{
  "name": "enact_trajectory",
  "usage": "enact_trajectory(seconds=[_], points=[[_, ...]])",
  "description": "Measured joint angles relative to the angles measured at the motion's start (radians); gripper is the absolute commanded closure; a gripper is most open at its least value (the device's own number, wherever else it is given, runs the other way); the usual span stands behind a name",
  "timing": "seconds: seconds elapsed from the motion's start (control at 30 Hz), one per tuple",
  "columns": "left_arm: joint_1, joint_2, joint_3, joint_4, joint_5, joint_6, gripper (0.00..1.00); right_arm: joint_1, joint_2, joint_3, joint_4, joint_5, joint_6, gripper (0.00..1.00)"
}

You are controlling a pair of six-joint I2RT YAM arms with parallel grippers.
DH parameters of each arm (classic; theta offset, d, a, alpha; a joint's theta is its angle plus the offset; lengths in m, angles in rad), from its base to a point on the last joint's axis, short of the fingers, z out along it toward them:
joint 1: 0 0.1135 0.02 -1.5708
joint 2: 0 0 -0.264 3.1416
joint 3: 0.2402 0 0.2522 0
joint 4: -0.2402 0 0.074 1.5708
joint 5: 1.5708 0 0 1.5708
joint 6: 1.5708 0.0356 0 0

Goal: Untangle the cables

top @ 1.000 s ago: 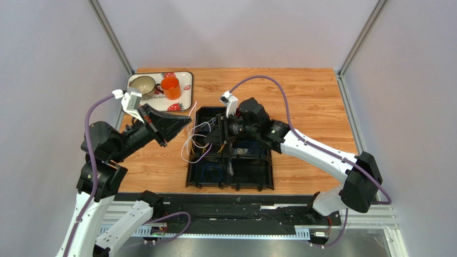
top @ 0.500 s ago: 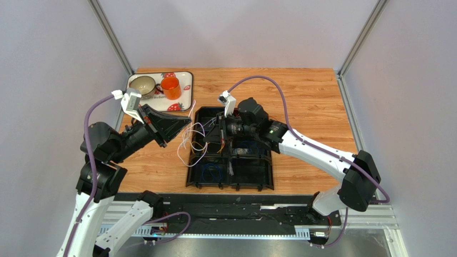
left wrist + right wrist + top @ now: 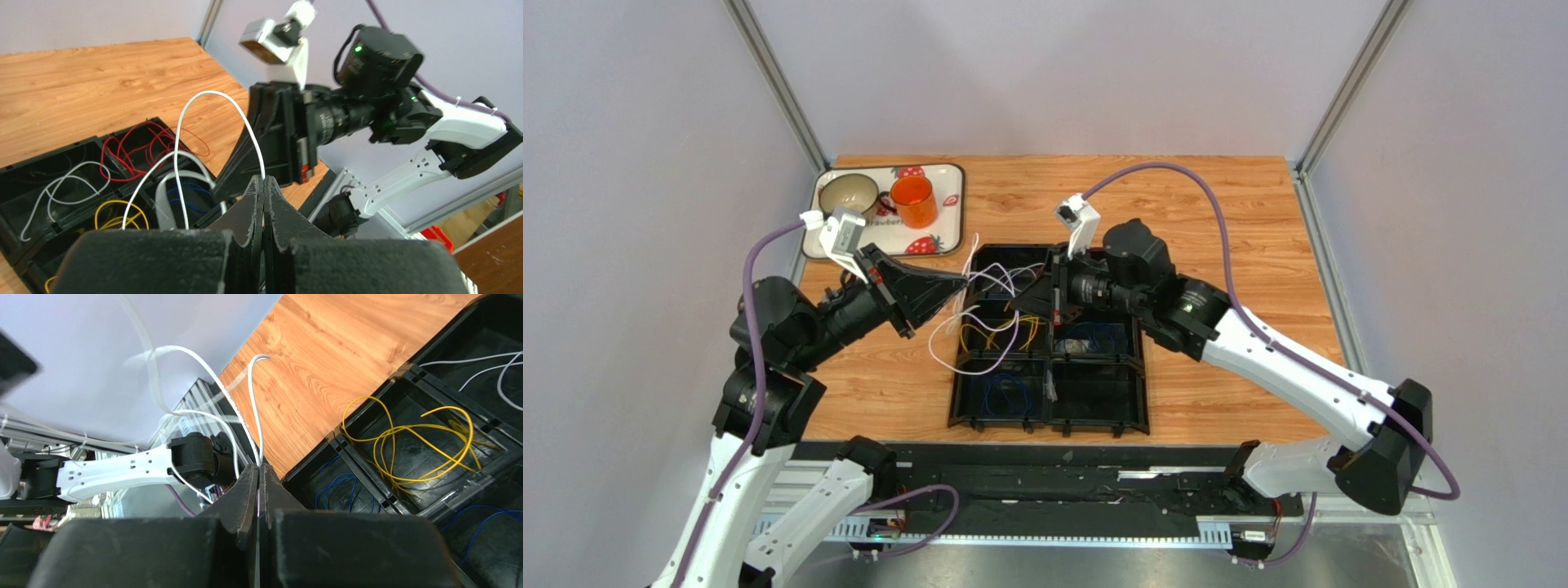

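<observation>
From above, I have a white cable (image 3: pixel 993 277) strung over the compartment tray (image 3: pixel 1100 398), apparently to lift it clear of the yellow cables (image 3: pixel 995 332); the left wrist shows the left jaws clamped on it, the right wrist the right jaws likewise.

One camera looks down over the whole table (image 3: pixel 1247 208) from above and behind; each wrist camera looks closely along its fingers (image 3: pixel 245 222); all share the tray (image 3: pixel 1097 395).
</observation>
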Motion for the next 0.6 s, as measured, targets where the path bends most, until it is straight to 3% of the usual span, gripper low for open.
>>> enact_trajectory(seconds=[0.33,0.6], points=[[-0.024,0.031,-0.108,0.080,0.042,-0.050,1.00,0.001,-0.122,-0.001,-0.103,0.108,-0.011,1.00],[-0.169,0.091,-0.153,0.139,0.012,-0.063,1.00,0.001,-0.227,-0.011,-0.225,0.219,-0.038,1.00]])
